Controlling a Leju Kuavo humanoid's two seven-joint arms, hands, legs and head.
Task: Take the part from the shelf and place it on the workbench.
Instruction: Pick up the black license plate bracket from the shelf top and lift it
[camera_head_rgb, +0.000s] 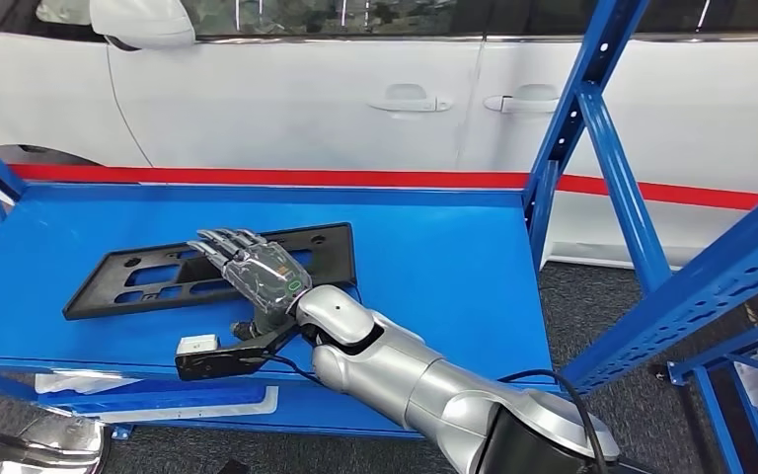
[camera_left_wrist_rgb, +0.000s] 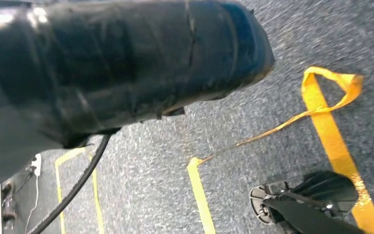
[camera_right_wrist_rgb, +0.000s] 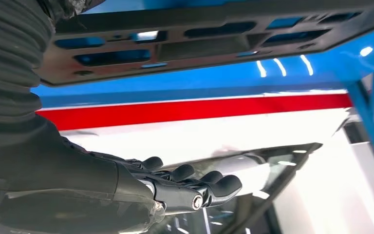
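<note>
A flat black plastic plate point(camera_head_rgb: 158, 272) with several slots lies on the blue shelf point(camera_head_rgb: 444, 267). My right hand point(camera_head_rgb: 255, 267) reaches in over the plate's right half, fingers stretched out flat and apart, with nothing in them. In the right wrist view the hand point(camera_right_wrist_rgb: 175, 187) hovers a short way off the plate point(camera_right_wrist_rgb: 199, 41), its fingers extended and a gap showing between them and the part.
Blue uprights point(camera_head_rgb: 592, 148) and a slanted brace frame the shelf on the right. A white car point(camera_head_rgb: 405, 89) behind a red strip stands behind the shelf. In the left wrist view, grey carpet with yellow tape point(camera_left_wrist_rgb: 331, 131).
</note>
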